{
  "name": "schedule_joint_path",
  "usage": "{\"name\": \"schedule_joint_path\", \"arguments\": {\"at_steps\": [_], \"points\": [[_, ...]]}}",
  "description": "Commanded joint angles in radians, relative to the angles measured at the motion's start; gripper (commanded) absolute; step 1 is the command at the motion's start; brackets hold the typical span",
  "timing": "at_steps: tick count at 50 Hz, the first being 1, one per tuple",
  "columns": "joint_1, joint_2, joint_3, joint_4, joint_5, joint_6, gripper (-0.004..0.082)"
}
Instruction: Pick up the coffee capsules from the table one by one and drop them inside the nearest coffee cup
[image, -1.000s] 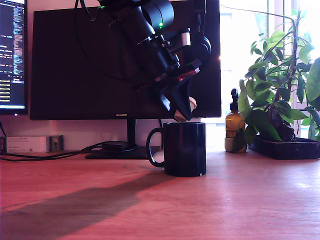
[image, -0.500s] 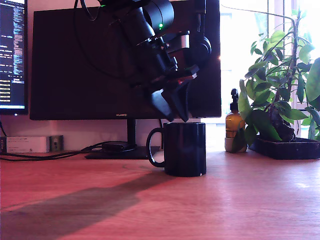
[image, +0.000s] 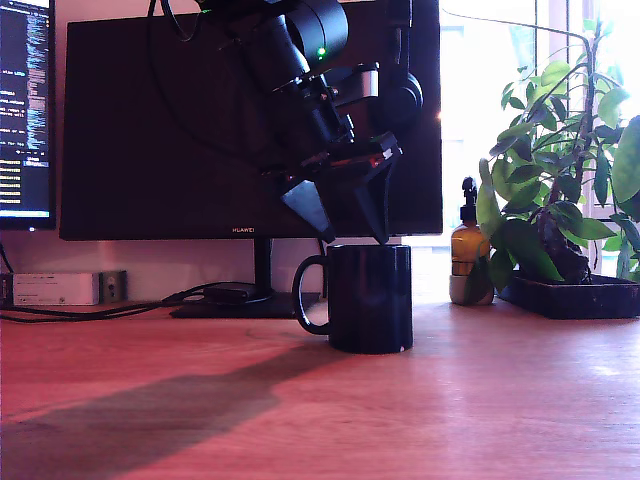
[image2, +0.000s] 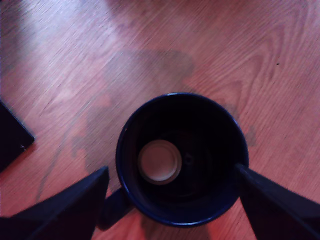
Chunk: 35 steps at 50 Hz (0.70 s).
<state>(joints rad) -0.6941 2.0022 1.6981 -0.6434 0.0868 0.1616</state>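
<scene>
Resting on the bottom of the cup (image2: 182, 157) is one cream-white capsule (image2: 159, 161), seen from above in the wrist view, lying toward the handle side of the floor; a second capsule cannot be made out, inside the cup or on the visible wood. The cup stands upright on the table (image: 480, 400), its handle turned toward the exterior view's left. Directly over its mouth the tool (image: 353, 238) is held with its jaws spread wide and nothing between them; in the wrist view the two dark fingers (image2: 75, 205) are seen flanking the rim on either side, apart from it. The drop is judged to be done, so the step in hand is a clean retreat: it is best made by lifting straight up before any sideways travel, so that neither finger catches the rim and the cup is not tipped or dragged. The jaws may well be closed first, still over the cup. Counted: one capsule, one cup, one tool. Beyond these, one dark monitor (image: 180, 130) is set behind the cup, one amber pump bottle (image: 468, 255) stands to the exterior view's right, and one leafy plant (image: 560, 160) is placed beside it.
</scene>
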Motion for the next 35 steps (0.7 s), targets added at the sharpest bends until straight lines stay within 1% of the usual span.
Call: {"name": "schedule_joint_path", "arguments": {"at_steps": [1,3,5,6,10,11,12,13,14,17,20,24,32,35], "points": [[-0.006,0.018,0.01,0.006,0.001,0.008,0.068],[-0.006,0.017,0.01,0.003,0.0,0.013,0.0605],[-0.006,0.013,0.01,-0.002,0.002,0.013,0.0496],[-0.006,0.012,0.01,-0.005,0.002,0.023,0.0431],[-0.006,0.011,0.01,-0.012,0.003,0.031,0.0136],[-0.006,0.011,0.01,-0.013,0.01,0.031,0.0062],[-0.006,0.011,0.01,-0.014,0.016,0.031,-0.0004],[-0.006,0.011,0.01,-0.016,0.021,0.031,-0.0036],[-0.006,0.011,0.01,-0.018,0.03,0.031,-0.001],[-0.005,0.011,0.01,-0.023,0.049,0.031,-0.0022],[-0.001,0.009,0.01,-0.023,0.086,0.03,-0.0021],[0.002,-0.002,0.009,-0.028,0.117,0.027,-0.0021],[0.002,-0.025,-0.008,-0.025,0.124,0.022,-0.0021],[0.004,-0.037,-0.023,-0.021,0.134,0.022,-0.0021]]}}
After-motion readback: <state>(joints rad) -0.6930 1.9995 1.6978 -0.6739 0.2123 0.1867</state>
